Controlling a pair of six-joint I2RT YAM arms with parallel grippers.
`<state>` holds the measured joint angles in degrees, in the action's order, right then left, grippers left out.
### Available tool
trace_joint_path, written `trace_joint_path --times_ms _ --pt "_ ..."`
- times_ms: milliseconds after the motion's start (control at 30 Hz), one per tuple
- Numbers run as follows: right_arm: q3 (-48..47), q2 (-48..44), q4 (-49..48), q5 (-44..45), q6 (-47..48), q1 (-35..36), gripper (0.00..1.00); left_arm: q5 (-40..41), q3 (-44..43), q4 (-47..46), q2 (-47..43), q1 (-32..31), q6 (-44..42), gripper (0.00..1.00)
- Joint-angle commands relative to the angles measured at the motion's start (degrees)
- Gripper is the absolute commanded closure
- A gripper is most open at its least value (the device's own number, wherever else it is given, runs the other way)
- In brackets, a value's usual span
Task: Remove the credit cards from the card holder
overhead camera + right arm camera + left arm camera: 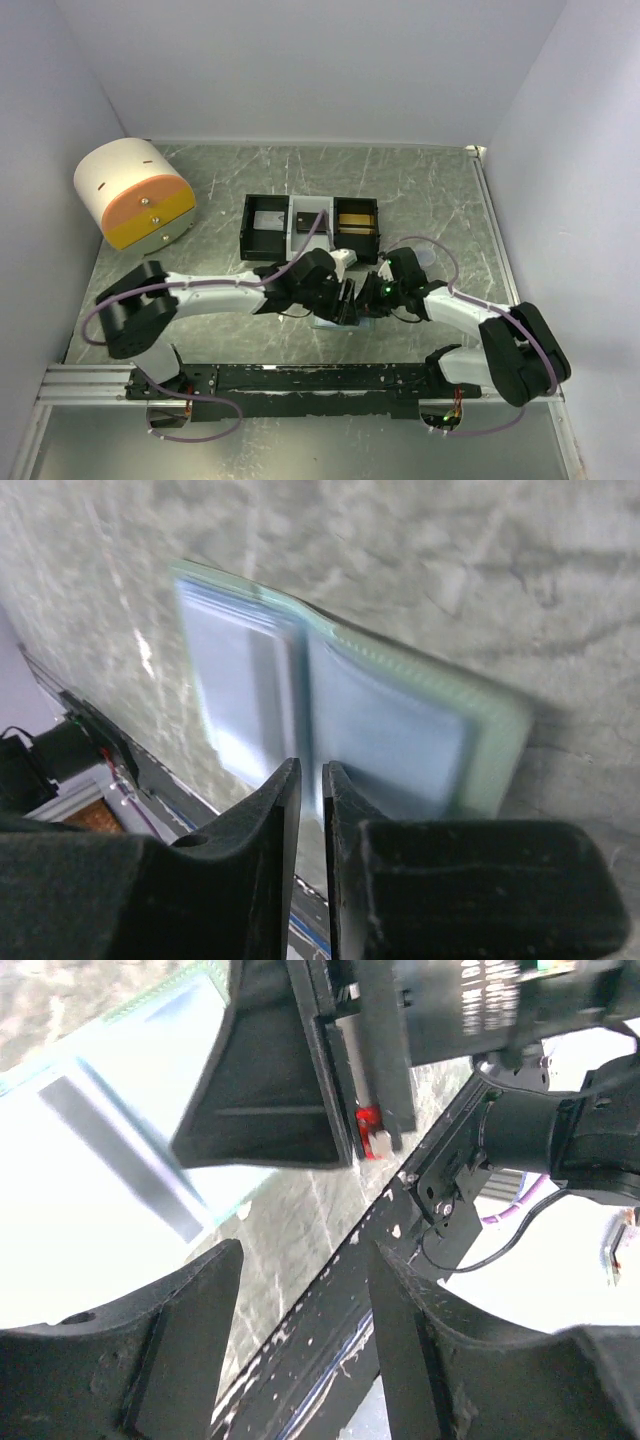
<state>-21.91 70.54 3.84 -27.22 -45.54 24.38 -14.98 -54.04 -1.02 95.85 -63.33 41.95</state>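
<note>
The task is looking barely begun. The card holder [390, 730] is lying spread open on the counter [420, 190], just beyond the tips of the right fingers [292, 790] and slightly to their right. No card is showing as pulled clear of it.

The right fingers are standing almost together, with only a thin slit between them. Nothing is visibly sitting in that slit, so I cannot tell whether they are pinching anything. The left fingers [307, 1255] are standing well apart and holding nothing. They are hovering just beside the right ones, with the holder's pale surface lying beyond their left tip.

Well beyond both sets of fingers, a black-and-white tray [265, 235] is sitting with a grey piece in one end compartment and a golden one in the other. Whether those are the credit cards, I cannot say. Judging by this, drawing the cards out of the pockets is what is left to do.

The holder is showing a sage-green rim around two pale blue panels, with a fold line between them pointing back toward the right fingertips. It is lying flat, and the wrist view of it is blurred. The cards are not standing out from the panels, so how many are inside is not readable.
</note>
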Motion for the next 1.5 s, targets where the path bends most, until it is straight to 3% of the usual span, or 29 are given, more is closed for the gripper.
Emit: trace_joint_path --times_ms 0,167,433,700,800,967,1200,1467 --pt "1.7 1.9 -1.3 -1.7 0.2 0.2 0.84 10.6 3.2 7.3 -9.1 -0.5 0.2 0.34" --pt "6.2 -0.2 -4.8 -2.3 0.1 0.3 0.76 21.8 5.8 16.0 -14.8 0.6 3.6 0.25" --pt "6.0 3.7 -11.0 -3.1 -3.9 0.3 0.74 21.8 2.3 17.6 -10.8 4.2 5.8 0.33" --pt "-1.2 6.7 -0.1 12.5 1.9 5.6 0.71 25.1 1.9 21.9 -9.2 6.8 10.2 0.41" --pt "-2.8 7.7 2.5 17.1 1.8 7.8 0.8 23.2 5.1 20.1 -11.4 9.5 11.3 0.42" --pt "0.1 9.1 -3.8 12.0 -0.4 7.3 1.0 20.5 8.8 16.4 -14.6 11.2 11.7 0.42" --pt "6.2 11.5 -15.2 1.0 -3.0 0.6 1.0 14.7 10.3 9.6 -15.7 11.2 9.1 0.41" --pt "8.6 16.5 -20.0 -1.3 -3.5 -2.8 1.0 7.9 10.5 1.3 -12.9 11.2 7.6 0.41"
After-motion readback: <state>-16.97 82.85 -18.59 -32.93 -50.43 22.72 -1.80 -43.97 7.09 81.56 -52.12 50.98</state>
